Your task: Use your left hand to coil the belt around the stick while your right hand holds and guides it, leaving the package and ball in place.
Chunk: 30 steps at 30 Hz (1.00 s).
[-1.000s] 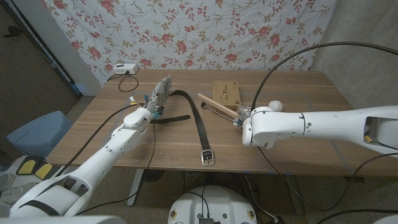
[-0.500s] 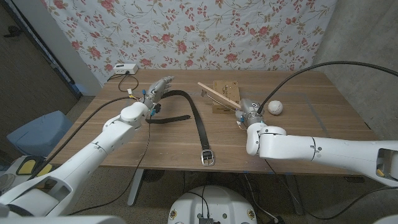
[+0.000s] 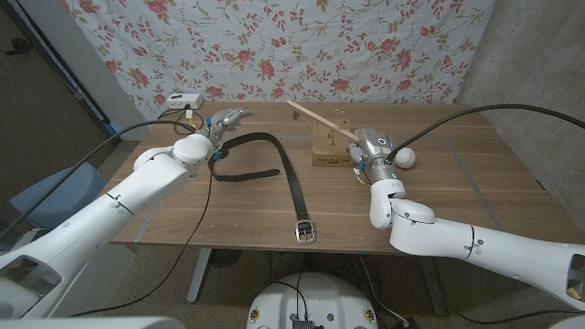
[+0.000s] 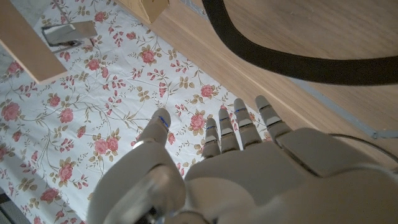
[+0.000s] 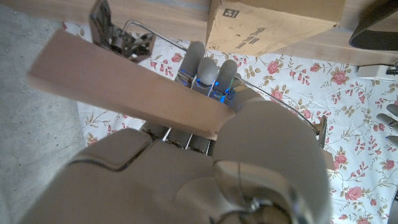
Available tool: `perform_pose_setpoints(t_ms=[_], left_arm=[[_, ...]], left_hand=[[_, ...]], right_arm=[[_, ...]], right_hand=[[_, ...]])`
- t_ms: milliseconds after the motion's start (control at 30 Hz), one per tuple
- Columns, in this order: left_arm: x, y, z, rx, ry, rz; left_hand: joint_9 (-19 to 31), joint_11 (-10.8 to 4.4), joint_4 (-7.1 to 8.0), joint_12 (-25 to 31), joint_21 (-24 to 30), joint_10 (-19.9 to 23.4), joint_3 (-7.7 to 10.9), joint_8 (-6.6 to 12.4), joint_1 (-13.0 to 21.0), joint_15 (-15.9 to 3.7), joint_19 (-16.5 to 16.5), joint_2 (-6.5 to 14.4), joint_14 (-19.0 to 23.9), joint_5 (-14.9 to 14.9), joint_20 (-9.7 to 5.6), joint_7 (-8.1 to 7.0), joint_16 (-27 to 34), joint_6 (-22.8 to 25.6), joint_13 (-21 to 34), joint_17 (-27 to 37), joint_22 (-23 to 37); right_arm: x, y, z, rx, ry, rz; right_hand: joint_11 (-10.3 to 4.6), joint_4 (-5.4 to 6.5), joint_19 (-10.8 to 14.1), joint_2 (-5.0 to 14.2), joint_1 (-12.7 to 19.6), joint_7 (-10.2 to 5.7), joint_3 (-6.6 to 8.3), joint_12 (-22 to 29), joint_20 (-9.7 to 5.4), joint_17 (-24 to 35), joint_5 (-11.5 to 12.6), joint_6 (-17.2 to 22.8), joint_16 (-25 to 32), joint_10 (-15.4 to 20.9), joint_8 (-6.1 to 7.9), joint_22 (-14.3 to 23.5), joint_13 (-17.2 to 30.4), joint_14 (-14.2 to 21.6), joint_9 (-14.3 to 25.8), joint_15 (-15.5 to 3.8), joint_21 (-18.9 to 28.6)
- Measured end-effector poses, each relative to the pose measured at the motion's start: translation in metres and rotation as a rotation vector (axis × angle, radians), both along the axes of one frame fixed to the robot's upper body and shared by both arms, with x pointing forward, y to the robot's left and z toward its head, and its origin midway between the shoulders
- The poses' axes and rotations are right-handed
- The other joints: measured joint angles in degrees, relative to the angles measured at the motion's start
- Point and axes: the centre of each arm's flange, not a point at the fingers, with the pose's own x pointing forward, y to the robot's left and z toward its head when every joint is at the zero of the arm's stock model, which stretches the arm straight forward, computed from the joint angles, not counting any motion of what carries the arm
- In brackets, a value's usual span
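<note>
Belt point(image 3: 291, 183) lies loose on table point(image 3: 457, 201), buckle near front edge, not on stick point(image 3: 315, 119) yet. My right hand point(image 3: 373, 151) grips stick, tilted up over package point(image 3: 329, 146). Left hand point(image 3: 224, 122) empty, fingers apart, by belt's far end. Risk: stick swing knocks ball point(image 3: 407, 158) or package.

Matt wooden table point(image 3: 475, 196), pale wood stick point(image 3: 315, 119), dark smooth belt point(image 3: 291, 178), metal buckle point(image 3: 304, 231), cardboard package point(image 3: 327, 146)

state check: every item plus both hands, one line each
belt: uncoiled, lying on the table, buckle end nearest the robot
stick: gripped by right hand, raised at a slant
left hand: holds nothing, fingers apart, by the belt's far end
package: on table
ball: on table
</note>
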Motion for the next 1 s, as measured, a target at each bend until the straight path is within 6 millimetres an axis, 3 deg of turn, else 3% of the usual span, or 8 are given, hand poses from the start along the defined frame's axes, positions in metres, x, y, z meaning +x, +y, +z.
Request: perform_pose_setpoints(t_ms=[100,133,167,367,567,600,767,1000], left_arm=[[-0.003,0.01,-0.006,0.026,0.062,0.09],[-0.02,-0.008,0.015,0.071,0.022,0.068],[-0.021,-0.008,0.015,0.078,0.027,0.078],[-0.028,-0.004,0.012,0.134,0.108,0.182],[-0.037,-0.01,0.028,0.216,0.125,0.239],[-0.038,0.005,0.015,0.228,0.209,0.334],[-0.034,0.026,0.011,0.275,0.281,0.46],[-0.024,0.034,0.018,0.344,0.311,0.554]], left_hand=[[0.0,-0.44,-0.07,0.7,0.6,1.5,-0.07,0.41,1.2,-0.19,1.0,-0.5,1.2,0.0,-0.22,0.21,0.8,1.4,0.4,0.5,0.0],[0.0,-0.51,-0.07,1.0,0.7,2.0,-0.07,0.41,1.6,-0.11,1.2,-0.7,1.5,0.0,-0.04,0.24,1.0,1.8,0.5,0.6,0.0],[0.0,-0.82,-0.21,1.2,0.8,2.3,-0.23,0.41,2.1,-0.42,1.6,-0.7,1.8,0.0,-0.17,0.25,1.3,2.4,0.7,0.8,0.0],[0.3,-0.81,0.28,2.2,1.4,4.1,-0.89,0.83,3.0,-0.33,3.2,-0.6,3.8,0.0,-0.12,0.97,3.0,4.2,1.4,1.9,0.0],[0.4,-1.29,0.28,3.3,1.7,5.2,-1.35,1.03,4.1,-0.7,4.3,-0.9,4.6,0.0,-0.22,1.45,4.0,6.1,2.1,2.9,0.0],[0.5,-1.24,0.32,3.3,1.7,5.1,-1.61,1.03,4.3,-0.7,4.3,-1.1,4.6,0.0,-0.22,1.45,4.1,6.1,2.1,3.0,0.0],[0.5,-0.97,0.44,3.3,1.7,4.9,-2.47,0.55,4.6,-0.38,4.3,-1.4,4.3,0.0,-0.23,1.89,4.5,5.6,2.6,3.6,0.3],[0.5,-0.73,0.99,5.5,3.3,7.8,-4.09,0.55,4.7,-0.84,7.0,-1.4,6.8,0.0,0.09,3.12,7.3,8.3,3.6,5.0,0.3]], right_arm=[[0.004,-0.013,-0.003,0.026,0.008,-0.033],[0.004,-0.013,-0.004,0.028,0.008,-0.034],[0.0,-0.005,0.006,-0.01,-0.046,0.024],[0.002,-0.013,0.009,-0.007,-0.066,0.028],[0.0,-0.007,0.015,-0.042,-0.091,0.081],[0.002,-0.015,0.014,-0.029,-0.091,0.07],[0.003,-0.02,0.015,-0.032,-0.095,0.079],[0.002,-0.02,0.016,-0.046,-0.098,0.104]], right_hand=[[0.0,0.26,0.0,0.0,0.0,0.0,-0.23,0.0,0.0,0.3,0.3,0.0,0.0,0.0,0.0,0.0,0.0,0.0,0.3,0.0,0.2],[0.01,0.26,0.0,0.0,0.0,0.0,-0.23,0.0,0.0,0.3,0.3,0.0,0.0,0.0,0.0,0.0,0.0,0.0,0.4,0.0,0.2],[0.01,0.27,0.0,0.0,0.0,0.0,-0.22,0.0,0.0,0.3,0.3,0.0,0.0,0.0,0.0,0.0,0.0,0.0,0.4,0.0,0.2],[0.09,0.32,0.0,0.0,0.0,0.0,-0.16,0.0,0.0,0.3,0.3,0.0,0.0,-0.1,0.0,-0.3,0.0,0.0,1.0,0.0,0.9],[0.09,0.33,-0.4,0.0,0.0,0.0,-0.16,0.0,0.18,0.3,0.3,0.0,0.0,-0.1,0.0,-0.3,0.2,0.0,1.6,0.01,1.4],[0.09,0.33,-0.4,0.0,0.0,0.0,-0.16,0.0,0.18,0.3,0.3,0.0,0.0,-0.1,0.0,-0.3,0.2,0.0,1.7,0.01,1.6],[0.09,0.33,-0.6,0.0,0.0,0.0,-0.16,0.0,0.0,0.3,0.3,0.0,0.0,-0.1,0.0,-0.4,0.1,0.0,2.2,0.01,2.1],[0.08,0.63,-0.9,-0.01,0.0,0.0,-0.47,0.0,0.29,0.5,0.6,0.0,0.0,-0.1,0.0,-0.5,0.1,0.0,2.8,0.01,2.7]])
